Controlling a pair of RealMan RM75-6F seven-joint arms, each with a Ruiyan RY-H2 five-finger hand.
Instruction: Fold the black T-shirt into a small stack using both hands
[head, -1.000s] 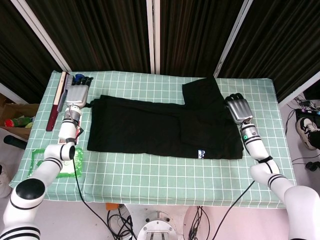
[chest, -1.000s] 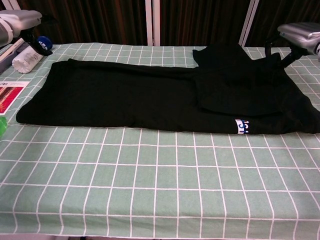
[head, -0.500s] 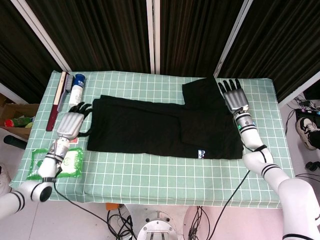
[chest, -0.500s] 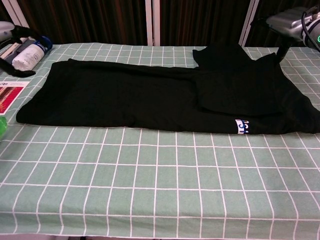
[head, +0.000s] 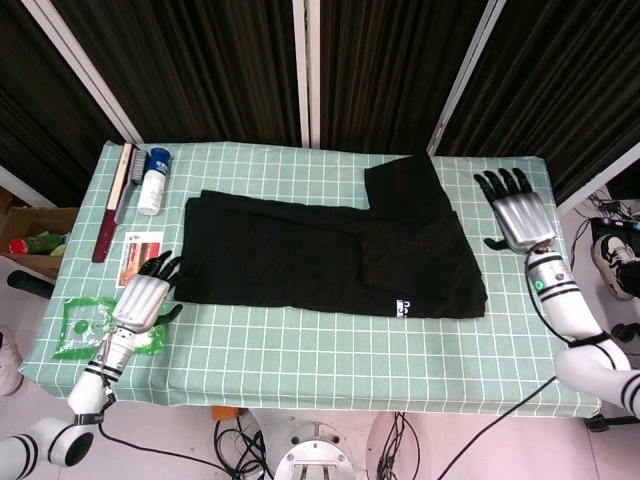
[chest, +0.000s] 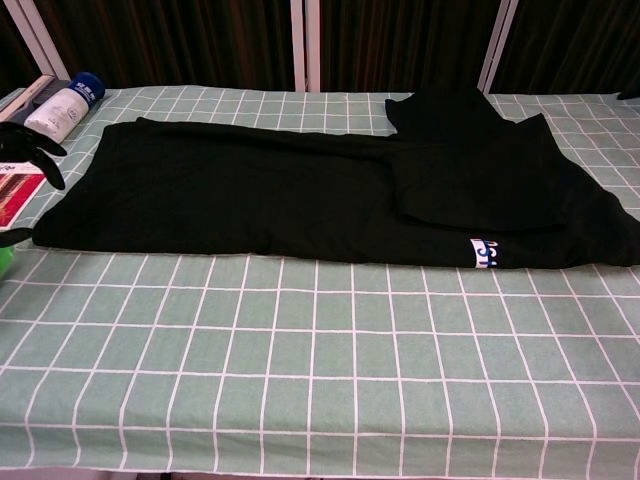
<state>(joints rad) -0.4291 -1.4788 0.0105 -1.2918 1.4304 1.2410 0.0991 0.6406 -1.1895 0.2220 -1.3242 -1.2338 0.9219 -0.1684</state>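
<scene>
The black T-shirt (head: 330, 258) lies on the checked tablecloth (head: 330, 345), folded into a long band. My right hand (head: 520, 215) and left hand (head: 140, 300) flank it, fingers spread, empty. I judge the crosswise fold next: grip both ends.

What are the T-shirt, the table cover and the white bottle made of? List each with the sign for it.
Black T-shirt: soft matte fabric, likely cotton knit; it lies limp in flat folds, with no shine.
Table cover: green white-gridded cloth, probably woven; it drapes over the table edge.
White bottle: seemingly plastic, smooth and slightly glossy, with a blue cap.
</scene>
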